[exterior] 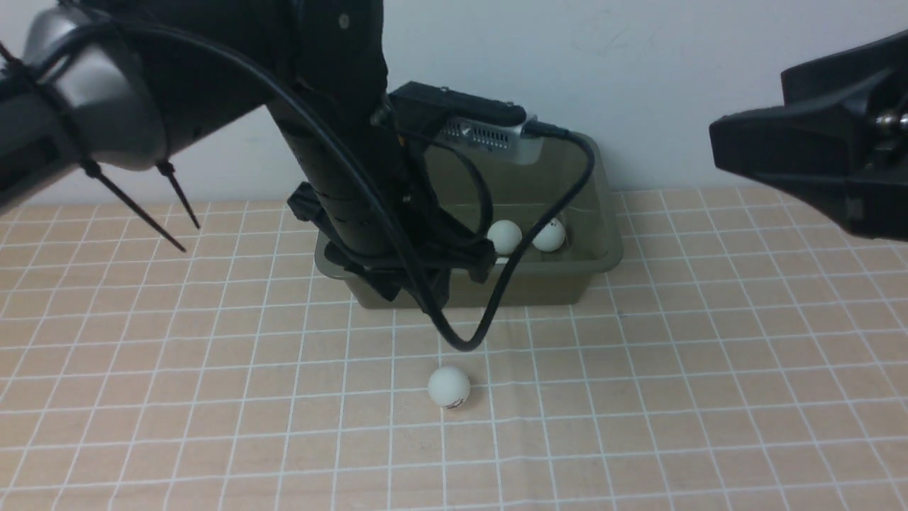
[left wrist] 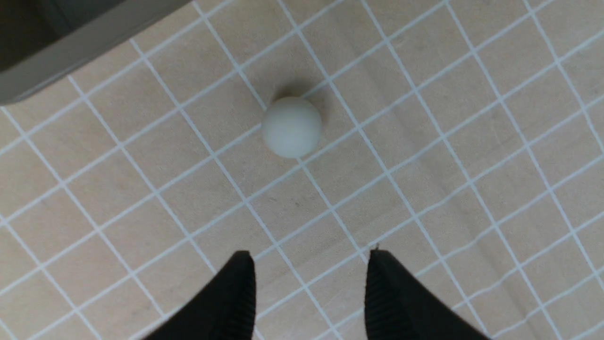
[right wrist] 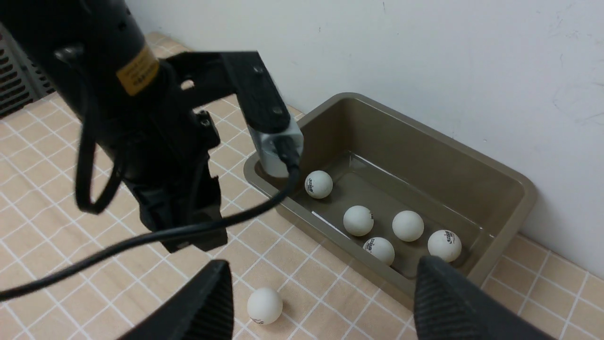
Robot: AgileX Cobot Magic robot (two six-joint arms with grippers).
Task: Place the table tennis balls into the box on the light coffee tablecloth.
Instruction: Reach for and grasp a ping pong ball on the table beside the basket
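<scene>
In the box (exterior: pixel 546 287) lie five balls (right wrist: pixel 358 220); one ball (exterior: pixel 448 387) sits on the cloth (exterior: pixel 709 355) at the box's near side. Your left tool (left wrist: pixel 309 264) hangs near it, released and empty, probably ready to descend. Your right tool (right wrist: pixel 323 267), also released, stays out of the way on the right.

Five balls in the box, one outstanding on the cloth.
The box (right wrist: pixel 519 191), olive-grey plastic with rounded corners, flared rim and sloping walls, stands upright and open at the far centre of the peach-tan, white-gridded tablecloth (exterior: pixel 709 369). Five white matte balls (right wrist: pixel 358 220) rest on its floor: one sits apart toward the left, and four are grouped toward the right end, close to the near side. Several show small dark printed marks. A sixth ball (exterior: pixel 448 387) lies on the tablecloth at centre, nearer than the box and clear of it, with a dark mark low on its near side.
</scene>
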